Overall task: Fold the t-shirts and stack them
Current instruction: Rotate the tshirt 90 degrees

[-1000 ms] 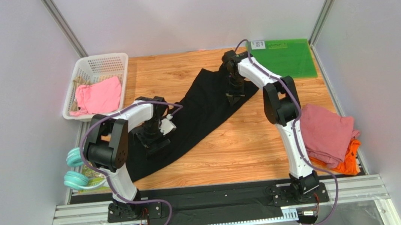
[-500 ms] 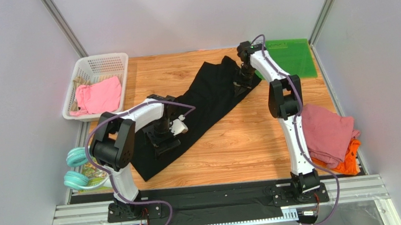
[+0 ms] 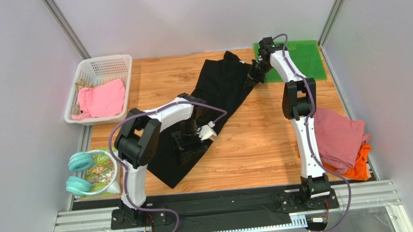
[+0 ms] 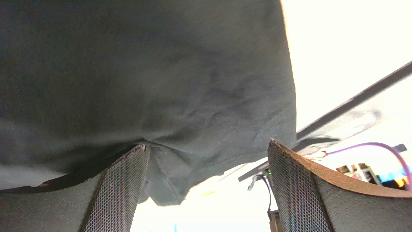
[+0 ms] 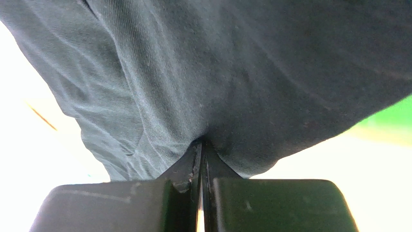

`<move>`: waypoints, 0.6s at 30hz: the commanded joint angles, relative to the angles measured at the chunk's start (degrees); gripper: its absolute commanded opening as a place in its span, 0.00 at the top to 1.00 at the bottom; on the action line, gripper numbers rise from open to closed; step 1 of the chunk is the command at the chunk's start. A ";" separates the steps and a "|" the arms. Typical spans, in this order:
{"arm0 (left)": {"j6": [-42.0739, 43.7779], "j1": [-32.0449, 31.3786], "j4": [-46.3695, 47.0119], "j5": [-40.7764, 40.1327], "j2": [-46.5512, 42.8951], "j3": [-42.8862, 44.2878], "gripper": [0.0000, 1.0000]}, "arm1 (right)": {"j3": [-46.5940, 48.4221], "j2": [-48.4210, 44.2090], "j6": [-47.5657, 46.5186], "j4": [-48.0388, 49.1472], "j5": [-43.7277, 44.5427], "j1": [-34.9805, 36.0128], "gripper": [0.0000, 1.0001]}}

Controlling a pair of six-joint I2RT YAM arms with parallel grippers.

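The large black t-shirt (image 3: 212, 95) lies stretched in a diagonal band across the wooden table. At its far end, beside the green mat (image 3: 299, 61), my right gripper (image 3: 254, 74) is shut on it. The right wrist view shows the jaws (image 5: 200, 147) pinching a bunched fold of black cloth (image 5: 217, 72). My left gripper (image 3: 193, 149) sits low on the shirt's near part, open. In the left wrist view its mesh pads (image 4: 121, 193) stand wide apart, with black cloth (image 4: 169, 87) above them and none clamped. A folded dusty-pink t-shirt (image 3: 336, 133) rests on an orange one (image 3: 362, 166) at the right edge.
A white basket (image 3: 87, 67) at the back left holds a bright pink cloth (image 3: 102, 99). Teal headphones (image 3: 80, 174) and a printed packet (image 3: 103, 170) lie beside the table's left front. Grey walls close in on both sides and at the back.
My right gripper has pulled the black shirt's far end toward the back right, up to the green mat. The left gripper has slid right over the shirt's near part, and the near end has shifted right.
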 commanded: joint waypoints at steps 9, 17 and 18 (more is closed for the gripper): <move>0.16 -11.85 -7.05 16.47 7.75 9.27 0.04 | 4.03 4.62 2.09 8.90 -5.48 -0.97 0.96; -4.49 -10.02 -6.87 22.70 -4.79 10.75 0.03 | 2.98 -0.90 -0.01 9.16 -5.49 -0.10 0.90; -5.10 -7.75 -7.22 23.76 -6.48 12.33 0.03 | 2.81 -2.05 -0.36 9.16 -4.62 0.43 0.86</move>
